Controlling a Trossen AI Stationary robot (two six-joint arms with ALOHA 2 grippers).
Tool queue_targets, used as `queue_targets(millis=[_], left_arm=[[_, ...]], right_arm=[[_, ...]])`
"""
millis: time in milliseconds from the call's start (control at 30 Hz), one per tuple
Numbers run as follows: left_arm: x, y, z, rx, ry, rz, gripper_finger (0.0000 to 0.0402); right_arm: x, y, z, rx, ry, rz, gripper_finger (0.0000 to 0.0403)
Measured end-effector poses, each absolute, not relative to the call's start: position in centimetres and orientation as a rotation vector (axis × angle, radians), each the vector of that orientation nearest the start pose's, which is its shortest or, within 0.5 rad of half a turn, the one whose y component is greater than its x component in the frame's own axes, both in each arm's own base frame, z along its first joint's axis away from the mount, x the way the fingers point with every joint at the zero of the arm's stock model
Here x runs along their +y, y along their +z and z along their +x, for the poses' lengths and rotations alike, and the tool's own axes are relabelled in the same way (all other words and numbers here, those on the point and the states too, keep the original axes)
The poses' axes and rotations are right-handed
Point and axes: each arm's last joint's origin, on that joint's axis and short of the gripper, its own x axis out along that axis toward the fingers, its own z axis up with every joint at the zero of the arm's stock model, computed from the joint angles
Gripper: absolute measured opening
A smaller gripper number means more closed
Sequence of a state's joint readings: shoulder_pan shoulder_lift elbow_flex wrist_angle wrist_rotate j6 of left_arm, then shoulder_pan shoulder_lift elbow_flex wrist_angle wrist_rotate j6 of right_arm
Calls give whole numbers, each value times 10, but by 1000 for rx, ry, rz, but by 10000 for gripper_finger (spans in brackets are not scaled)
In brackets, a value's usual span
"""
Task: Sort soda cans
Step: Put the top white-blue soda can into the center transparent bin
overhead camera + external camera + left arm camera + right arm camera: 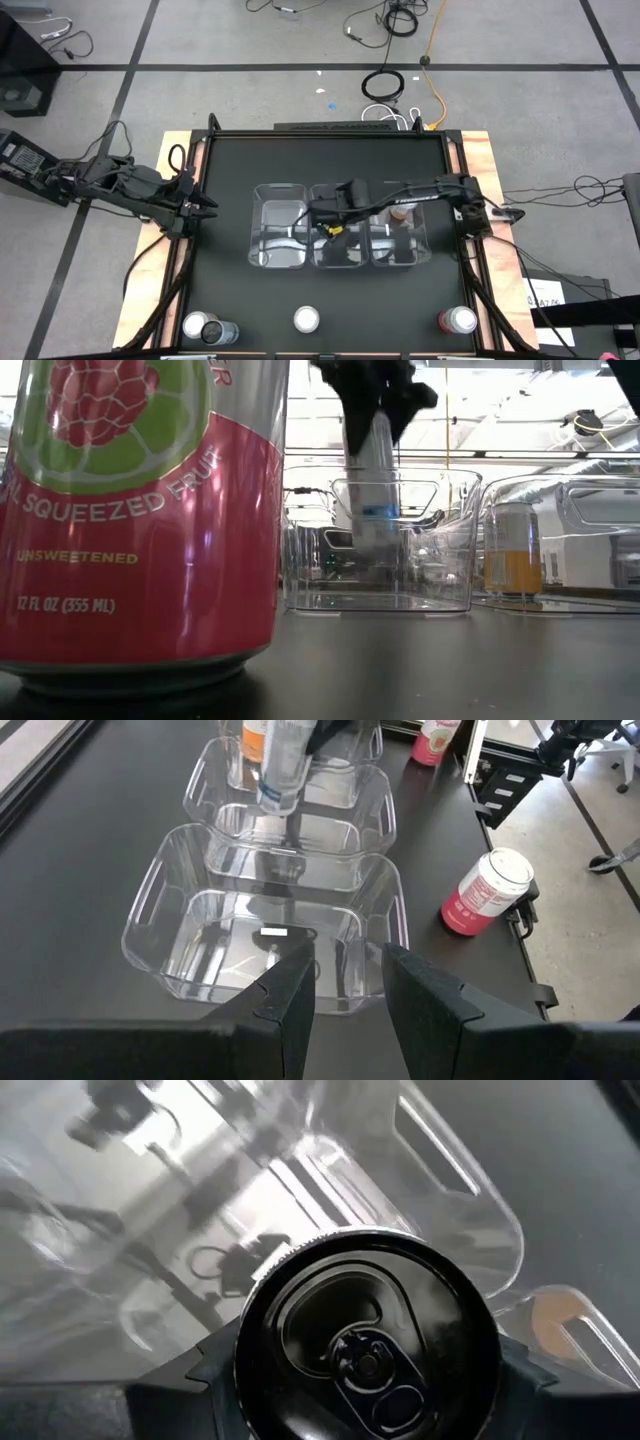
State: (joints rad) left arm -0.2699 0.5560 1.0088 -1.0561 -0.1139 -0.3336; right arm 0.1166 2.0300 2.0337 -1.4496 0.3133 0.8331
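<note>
Hanging above the middle bin (338, 240), the right gripper (335, 212) is seen clamped on a can (372, 480), held upright with its dark top (365, 1345) between the fingers. The can's base is judged to sit just inside the bin's rim, not yet on the floor. An orange can (512, 550) stands in the right bin (400, 238); the left bin (278, 240) is noted as unoccupied. Unsorted cans are recorded along the near table edge: a pair (210, 328) at the left, one (306, 319) at centre, a pink one (457, 321) at the right. The left gripper (200, 207) is parked at the table's left edge, fingers (292, 1000) narrowly apart, nothing held.

Risks: if released from this height, the can could bounce or tip against the thin wall. If lowered off-centre, the rim could be clipped and the light bin shifted.
</note>
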Motion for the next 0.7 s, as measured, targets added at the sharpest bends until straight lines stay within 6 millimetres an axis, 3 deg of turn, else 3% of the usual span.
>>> queue_targets(millis=[367,700], left_arm=[[-15,349,68,611,-50,-209,128],[-15,349,68,611,-51,-210,128]], right_arm=[[11,257,393,1236,-720,409,239],[-12,260,372,1134,-755,486,238]])
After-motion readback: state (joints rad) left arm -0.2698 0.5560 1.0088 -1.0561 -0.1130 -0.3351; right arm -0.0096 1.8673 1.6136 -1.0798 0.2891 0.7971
